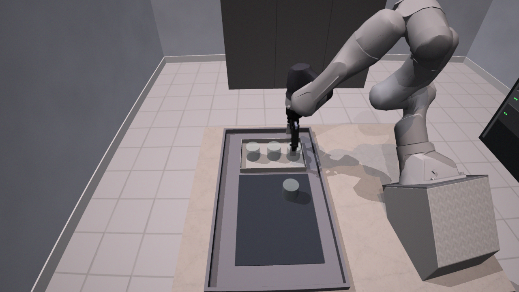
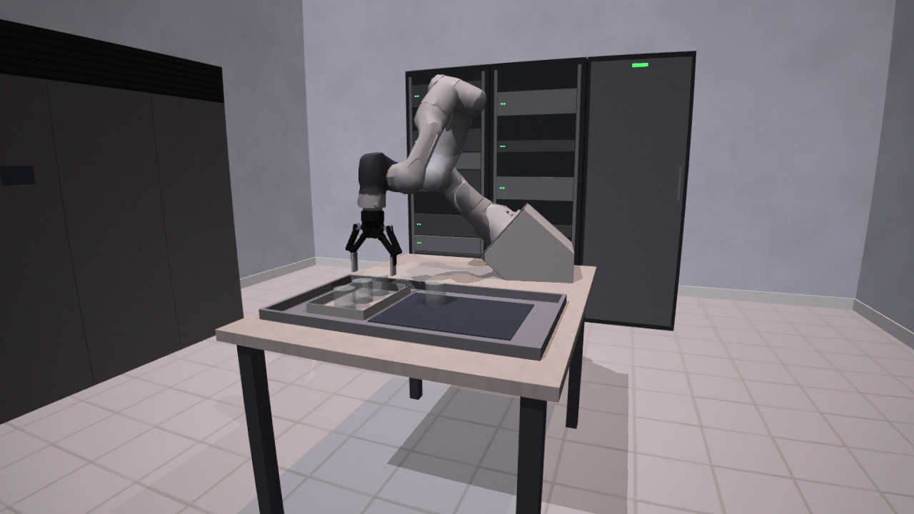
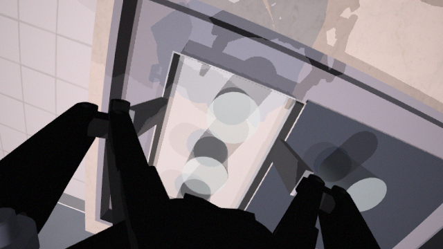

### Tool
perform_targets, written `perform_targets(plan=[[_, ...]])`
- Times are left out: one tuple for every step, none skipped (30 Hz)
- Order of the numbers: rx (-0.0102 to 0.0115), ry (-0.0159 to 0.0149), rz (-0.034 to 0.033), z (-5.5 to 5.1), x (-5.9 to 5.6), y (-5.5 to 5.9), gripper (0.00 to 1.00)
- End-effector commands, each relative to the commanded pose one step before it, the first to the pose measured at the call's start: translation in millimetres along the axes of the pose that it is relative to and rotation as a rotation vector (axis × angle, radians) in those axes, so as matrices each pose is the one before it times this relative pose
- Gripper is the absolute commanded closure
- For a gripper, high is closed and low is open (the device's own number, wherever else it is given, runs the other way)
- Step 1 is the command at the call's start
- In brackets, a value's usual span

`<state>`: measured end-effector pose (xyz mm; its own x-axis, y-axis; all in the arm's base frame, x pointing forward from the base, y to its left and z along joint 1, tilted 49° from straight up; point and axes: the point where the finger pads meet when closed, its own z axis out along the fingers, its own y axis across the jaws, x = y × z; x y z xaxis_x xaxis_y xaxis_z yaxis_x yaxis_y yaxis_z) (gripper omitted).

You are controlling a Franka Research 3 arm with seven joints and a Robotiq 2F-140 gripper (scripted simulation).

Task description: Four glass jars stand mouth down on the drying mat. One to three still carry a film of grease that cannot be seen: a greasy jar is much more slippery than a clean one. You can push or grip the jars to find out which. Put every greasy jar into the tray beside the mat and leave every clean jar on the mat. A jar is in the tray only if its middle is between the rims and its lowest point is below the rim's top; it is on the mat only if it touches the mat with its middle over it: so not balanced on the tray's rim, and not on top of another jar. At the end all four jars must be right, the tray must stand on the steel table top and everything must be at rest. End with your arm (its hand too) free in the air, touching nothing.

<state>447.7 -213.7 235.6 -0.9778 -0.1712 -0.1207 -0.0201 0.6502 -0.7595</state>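
Note:
My gripper (image 1: 290, 141) (image 2: 373, 271) (image 3: 221, 129) is open wide and empty, above the tray (image 1: 272, 170) (image 2: 335, 310) (image 3: 170, 76), its fingertips higher than the jars. Below it a clear jar (image 1: 289, 148) (image 2: 380, 284) (image 3: 233, 115) stands upright at the tray's right end, partly behind a finger in the top view. A middle jar (image 1: 273, 151) (image 2: 362, 290) (image 3: 205, 174) and a left jar (image 1: 252, 151) (image 2: 343, 296) stand upright in the tray too. The fourth jar (image 1: 290, 189) (image 2: 435, 293) (image 3: 368, 194) stands upright on the dark mat (image 1: 275, 225) (image 2: 473, 316), near its tray-side right corner.
A raised rim (image 1: 335, 234) (image 2: 415, 335) surrounds the steel top that bears the tray and mat. The arm's base block (image 1: 460, 221) (image 2: 527, 252) stands to the right in the top view. The tray's low walls run close around its jars.

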Motion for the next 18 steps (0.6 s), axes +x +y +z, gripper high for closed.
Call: perform_targets(plan=[[-0.01177, 0.02334, 0.00941, -6.55, 7.16, 3.70, 0.00], [0.00000, 0.00000, 0.00000, -3.86, 0.00, 0.00, 0.00], [0.00000, 0.00000, 0.00000, -3.86, 0.00, 0.00, 0.00], [0.00000, 0.00000, 0.00000, -3.86, 0.00, 0.00, 0.00], [0.00000, 0.00000, 0.00000, -3.86, 0.00, 0.00, 0.00], [0.00000, 0.00000, 0.00000, -3.86, 0.00, 0.00, 0.00], [0.00000, 0.00000, 0.00000, -3.86, 0.00, 0.00, 0.00], [0.00000, 0.00000, 0.00000, -3.86, 0.00, 0.00, 0.00], [0.00000, 0.00000, 0.00000, -3.86, 0.00, 0.00, 0.00], [0.00000, 0.00000, 0.00000, -3.86, 0.00, 0.00, 0.00], [0.00000, 0.00000, 0.00000, -3.86, 0.00, 0.00, 0.00], [0.00000, 0.00000, 0.00000, -3.86, 0.00, 0.00, 0.00], [0.00000, 0.00000, 0.00000, -3.86, 0.00, 0.00, 0.00], [0.00000, 0.00000, 0.00000, -3.86, 0.00, 0.00, 0.00], [0.00000, 0.00000, 0.00000, -3.86, 0.00, 0.00, 0.00], [0.00000, 0.00000, 0.00000, 0.00, 0.00, 0.00, 0.00], [0.00000, 0.00000, 0.00000, 0.00, 0.00, 0.00, 0.00], [0.00000, 0.00000, 0.00000, -3.86, 0.00, 0.00, 0.00]])
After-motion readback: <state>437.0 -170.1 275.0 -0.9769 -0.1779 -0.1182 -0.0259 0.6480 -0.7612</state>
